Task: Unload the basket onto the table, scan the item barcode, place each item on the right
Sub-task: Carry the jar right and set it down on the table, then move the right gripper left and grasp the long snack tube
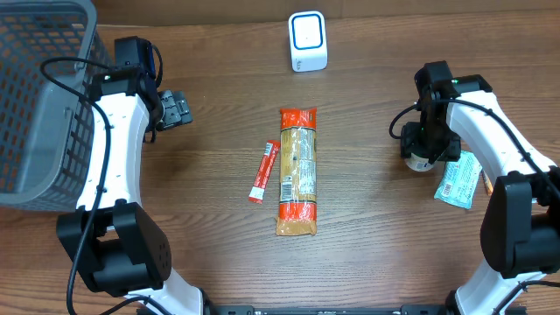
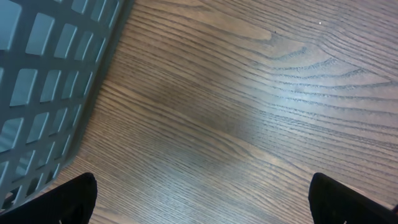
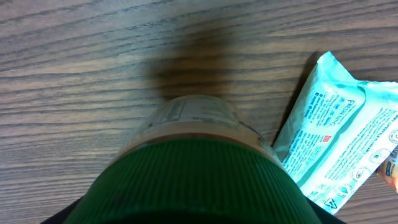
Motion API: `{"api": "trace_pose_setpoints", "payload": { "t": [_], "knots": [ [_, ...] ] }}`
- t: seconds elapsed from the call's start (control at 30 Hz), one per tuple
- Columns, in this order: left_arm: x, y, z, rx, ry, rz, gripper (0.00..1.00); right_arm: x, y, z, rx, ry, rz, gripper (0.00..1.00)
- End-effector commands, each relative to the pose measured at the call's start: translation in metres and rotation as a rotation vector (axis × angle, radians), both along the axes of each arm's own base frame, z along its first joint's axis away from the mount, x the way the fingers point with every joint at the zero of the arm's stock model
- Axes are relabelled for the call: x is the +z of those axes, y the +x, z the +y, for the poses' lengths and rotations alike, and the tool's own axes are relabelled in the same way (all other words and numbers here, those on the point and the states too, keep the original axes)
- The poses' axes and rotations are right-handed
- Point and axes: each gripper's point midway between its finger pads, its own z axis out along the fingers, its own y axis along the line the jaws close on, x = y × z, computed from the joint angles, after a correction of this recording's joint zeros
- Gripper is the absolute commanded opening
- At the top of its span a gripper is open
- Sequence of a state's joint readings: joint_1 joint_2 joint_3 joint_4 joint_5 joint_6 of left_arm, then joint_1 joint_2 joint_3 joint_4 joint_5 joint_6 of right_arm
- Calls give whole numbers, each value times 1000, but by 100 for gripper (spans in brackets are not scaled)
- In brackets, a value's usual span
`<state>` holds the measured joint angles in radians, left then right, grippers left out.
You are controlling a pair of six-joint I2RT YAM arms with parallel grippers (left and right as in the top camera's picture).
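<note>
Over at the right edge of the table (image 1: 376,245), the right gripper (image 1: 423,150) sits straight down over a jar (image 3: 193,168), which I take to be the item to be scanned. From the wrist camera the jar's dark green, finely ribbed lid fills the lower frame, with a pale printed label band curving below it and a soft shadow on the wood beyond. The gripper's fingers are hidden behind the lid, so I cannot tell whether they are pinching it or only standing around it. Coming from above makes sense: the round lid offers 2 parallel sides to squeeze and leaves the label free to turn toward a reader.

Just right of the jar lies a flat, crinkly, pale teal wipes pack (image 3: 339,137), close but apparently not touching.

The white scanner (image 1: 308,41), a rounded block with a blue-rimmed window, stands at the far middle, well apart from the jar; its face looks toward the open centre, probably so items can be presented there.

Mid-table, a long orange pasta pack (image 1: 297,171) lies lengthwise with a slim red sachet (image 1: 264,171) beside its left.

The left gripper (image 1: 178,108) hovers spread wide and empty over bare wood grain, next to the grey plastic mesh basket (image 1: 35,105) on the far left.
</note>
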<state>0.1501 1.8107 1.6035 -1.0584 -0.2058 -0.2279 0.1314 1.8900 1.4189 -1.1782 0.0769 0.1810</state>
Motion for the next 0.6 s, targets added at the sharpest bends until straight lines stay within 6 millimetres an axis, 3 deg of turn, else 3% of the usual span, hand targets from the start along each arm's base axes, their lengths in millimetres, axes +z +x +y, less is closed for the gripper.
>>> {"api": "trace_pose_setpoints", "payload": {
  "t": [0.0,0.37,0.57],
  "knots": [
    [9,4,-3,-18,2,-23,100,5,0,-1,-8,1,-12,56],
    [9,4,-3,-18,2,-23,100,5,-8,-3,-8,-4,23,100],
    [9,4,-3,-18,2,-23,100,14,6,-1,-8,3,-28,100]
  ]
}}
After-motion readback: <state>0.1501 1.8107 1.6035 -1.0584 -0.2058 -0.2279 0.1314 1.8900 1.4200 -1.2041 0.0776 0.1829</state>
